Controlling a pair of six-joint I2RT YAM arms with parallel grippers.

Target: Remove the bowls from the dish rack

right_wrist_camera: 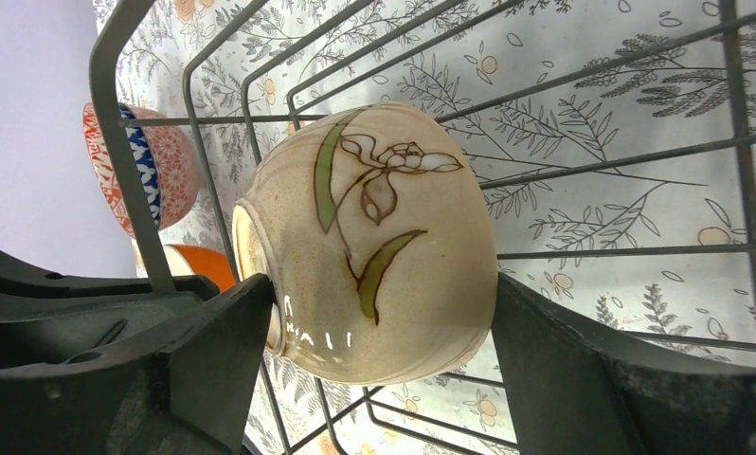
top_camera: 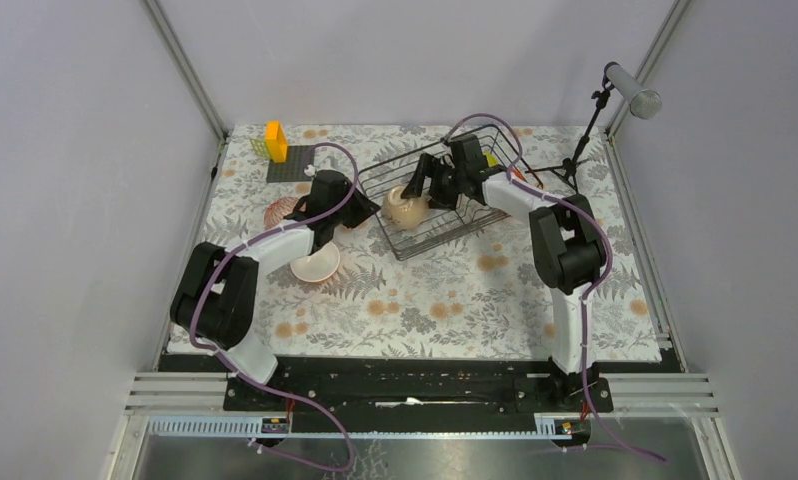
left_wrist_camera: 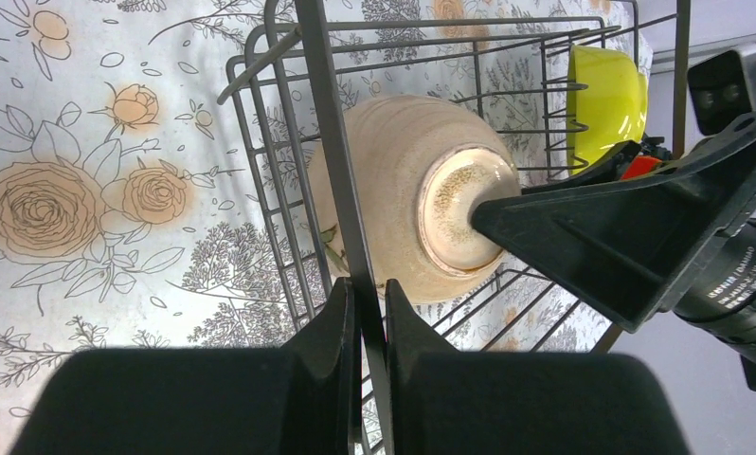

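The beige bowl (right_wrist_camera: 374,190) sits upside down in the rack (left_wrist_camera: 333,123), at the rack's left end, close to a corner. It has a flower with green leaves painted on it. The right gripper (right_wrist_camera: 382,313) reaches into the rack with the bowl between its two wide-apart fingers. One finger (left_wrist_camera: 583,237) presses on the round foot of the bowl. The other finger (right_wrist_camera: 602,379) is at the bowl's mouth and looks like it touches the rim. So this gripper holds the bowl from end to end.

The left gripper (left_wrist_camera: 369,303) is pinched tight on a thick wire of the rack's rim, just beside the beige bowl.

A yellow bowl (left_wrist_camera: 606,95) sits upside down at the other end of the rack.

Outside the rack, on the flowery cloth (top_camera: 445,290), are more bowls. A red and blue bowl (right_wrist_camera: 171,171) and an orange bowl (right_wrist_camera: 204,265) sit just beside the rack's left end. The orange bowl (top_camera: 320,268) has a white inside and sits nearer the arms, partly under the left arm (top_camera: 275,240).

At the far left corner an orange block (top_camera: 275,140) stands by a dark plate (top_camera: 293,165). A microphone (top_camera: 632,90) on a stand is at the far right.
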